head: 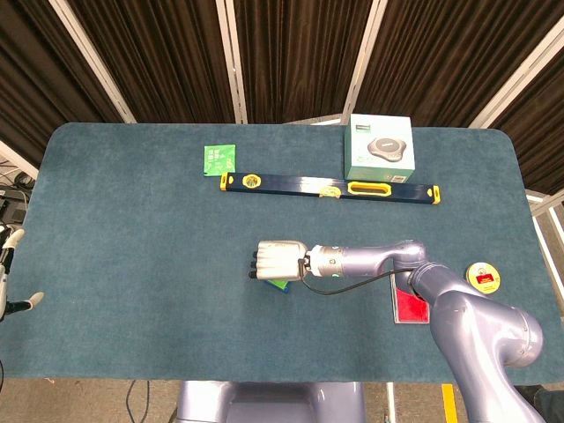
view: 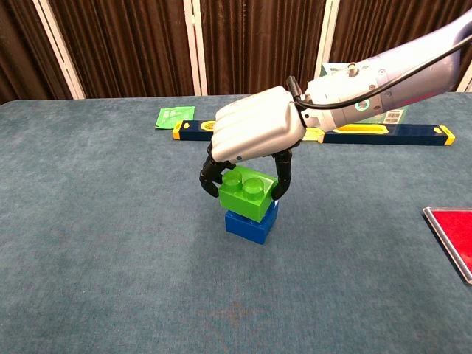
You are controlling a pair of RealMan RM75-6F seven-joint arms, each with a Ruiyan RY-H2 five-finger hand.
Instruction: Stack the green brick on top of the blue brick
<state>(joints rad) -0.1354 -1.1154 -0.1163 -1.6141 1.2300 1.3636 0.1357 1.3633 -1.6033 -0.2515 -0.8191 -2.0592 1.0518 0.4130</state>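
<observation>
Nearest in the scene, at the right side of the teal felt-covered table (view: 110, 280), lies a flat red square plate (head: 411, 308), and just right of it a small round yellow disc with a red label (head: 482, 276). At the far-left edge of the head view, off the table, the white left hand (head: 11, 269) shows only in part; whether it is closed or spread cannot be told.

Near the middle of the table sits the blue plastic brick (view: 251, 223), flat on the cloth. On top of it is the green plastic studded brick (view: 248, 194), slightly tilted and overhanging the blue one toward the left. The white right hand (view: 254, 136), reaching in from the right on its silver arm (head: 458, 304), is cupped palm-down over the green brick, its dark fingertips (view: 209, 177) pinching the brick from the left and right sides, so it grips the brick. In the head view the hand covers most of the stack and only a green corner and a thin sliver of the blue brick show under it.

Farther back, a long dark-blue spirit level with yellow end caps (head: 330, 186) lies across the table left to right. Beyond its left end is a small green printed card (head: 219, 160); beyond its right part stands a pale green cardboard box picturing a round grey device (head: 379, 148). Behind the table hang dark brown curtains with white poles (head: 291, 53).
</observation>
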